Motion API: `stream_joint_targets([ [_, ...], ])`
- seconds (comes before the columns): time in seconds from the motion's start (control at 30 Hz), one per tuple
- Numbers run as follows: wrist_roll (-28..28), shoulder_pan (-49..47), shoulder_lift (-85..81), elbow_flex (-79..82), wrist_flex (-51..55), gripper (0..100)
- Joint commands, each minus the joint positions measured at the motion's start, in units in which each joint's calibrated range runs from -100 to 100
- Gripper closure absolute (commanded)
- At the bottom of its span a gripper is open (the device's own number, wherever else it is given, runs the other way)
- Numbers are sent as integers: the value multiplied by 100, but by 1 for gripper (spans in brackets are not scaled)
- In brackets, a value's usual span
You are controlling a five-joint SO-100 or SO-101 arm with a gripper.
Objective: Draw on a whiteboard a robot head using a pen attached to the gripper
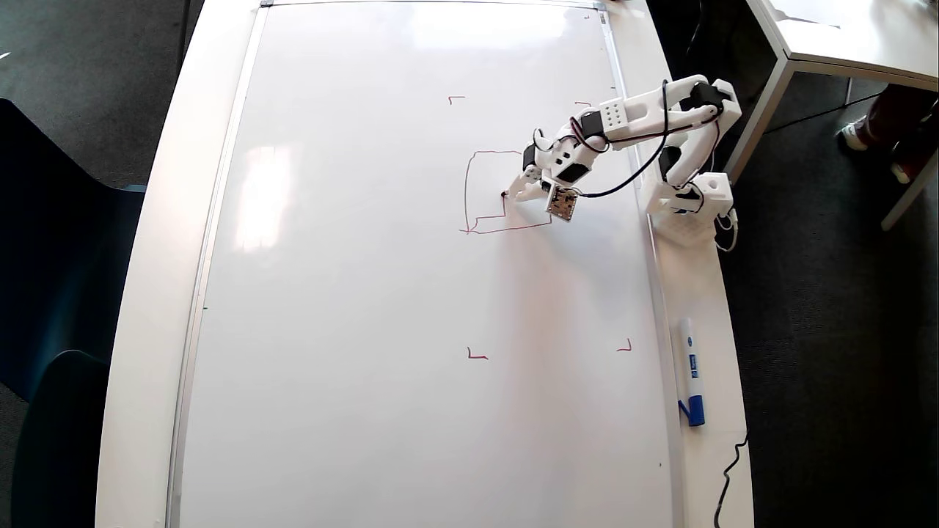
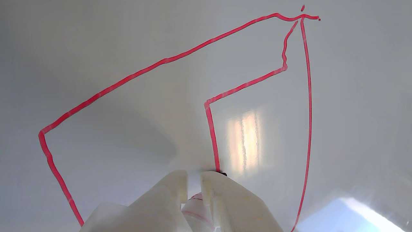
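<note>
I have the small white 3D-printed gripper (image 2: pixel 194 180) clenched on the slim white marker pen (image 2: pixel 197 206), its dark tip touching the glossy white silver-framed whiteboard (image 1: pixel 367 293) a little right of the middle. The thin red robot head drawing (image 1: pixel 484 191) lies directly ahead of the tip — I judge the inner square's line must continue from here.

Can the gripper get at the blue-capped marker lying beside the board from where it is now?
Probably not readily: the gripper is shut on the pen, and the blue-capped marker lies on the table past the arm's base, though nothing blocks the path.
</note>
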Motion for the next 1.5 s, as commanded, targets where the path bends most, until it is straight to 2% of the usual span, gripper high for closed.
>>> stream_joint_targets([
  [0.0, 6, -12, 485, -797, -101, 99],
  [0.3, 6, -12, 1047, -1441, -101, 99],
  [1.47, -26, -748, 1047, -1405, -335, 99],
])
